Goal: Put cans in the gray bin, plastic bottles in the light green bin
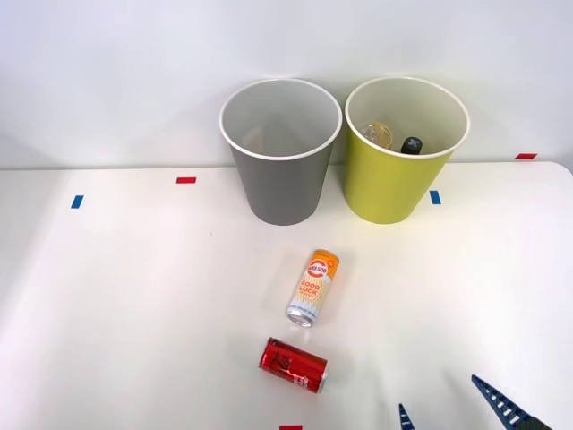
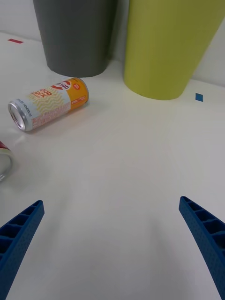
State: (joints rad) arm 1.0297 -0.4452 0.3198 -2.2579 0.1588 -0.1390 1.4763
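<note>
Two cans lie on their sides on the white table: an orange-and-white can [image 1: 312, 287] [image 2: 49, 102] in the middle and a shiny red can [image 1: 294, 365] [image 2: 3, 159] nearer the front. Behind them stand the gray bin [image 1: 281, 152] [image 2: 77, 35] and, to its right, the light green bin [image 1: 403, 148] [image 2: 171, 44]. Inside the green bin I see two plastic bottles, one with an amber-tinted end [image 1: 377, 135] and one with a black cap [image 1: 411, 145]. My right gripper [image 1: 448, 408] [image 2: 110, 243] is open at the front right, to the right of the red can, holding nothing.
Small red tape marks [image 1: 185, 180] and blue tape marks [image 1: 77, 202] dot the table. A white wall rises right behind the bins. The table's right edge curves away near the far right corner.
</note>
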